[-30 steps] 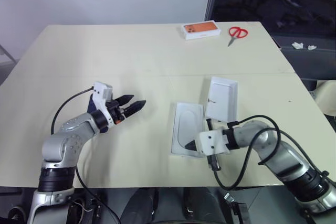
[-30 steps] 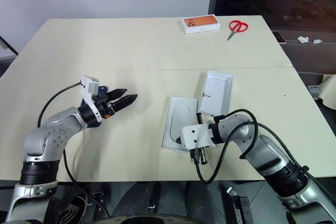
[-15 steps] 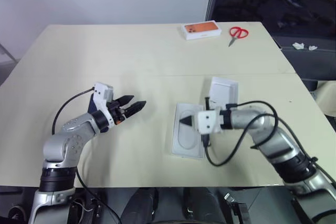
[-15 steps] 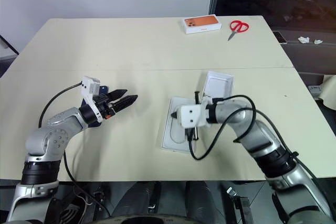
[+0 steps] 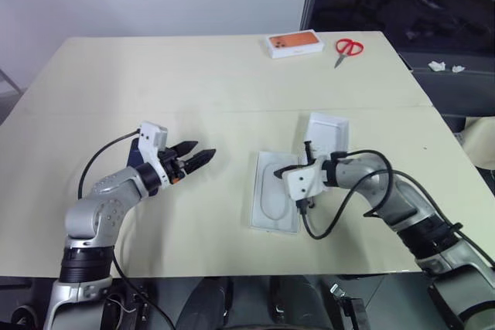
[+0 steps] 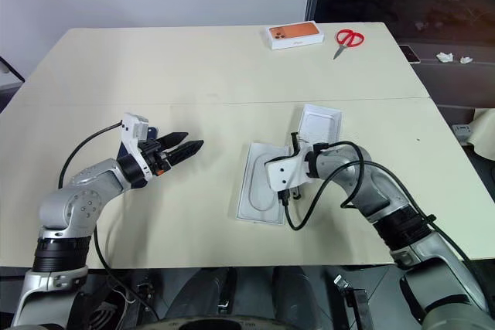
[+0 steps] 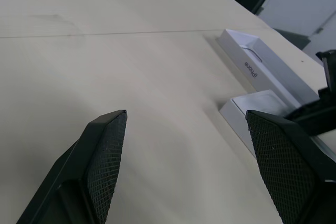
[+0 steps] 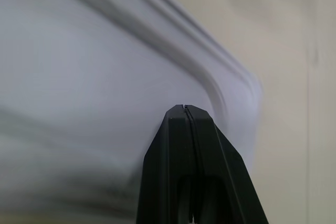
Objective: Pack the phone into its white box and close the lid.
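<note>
**Task status.** No packing step is complete. The lid (image 5: 328, 134) lies on the table (image 5: 178, 75) with its plain white inside facing up, touching the far right corner of the white insert (image 5: 271, 195). The insert, with its rounded oblong recess, lies flat and empty. A tray with a brown floor cannot be identified. The phone is not confirmed: a small dark blue object (image 6: 151, 132) shows behind the left wrist, well to the left of the insert, and it cannot be told whether this is the phone. Judged from this layout, the phone must be placed in its box and the lid fitted; both steps remain.

**Right gripper** (image 5: 278, 172). The fingers are pressed together with nothing between them. The tip is over the far part of the insert, close to its surface; contact cannot be confirmed.

**Left gripper** (image 5: 191, 158). The fingers stand wide apart and hold nothing. It hovers above bare table, well left of the insert, pointing toward it.

**Other items.** An orange-topped box (image 5: 295, 42) and scissors (image 5: 348, 47) lie far behind the insert.
</note>
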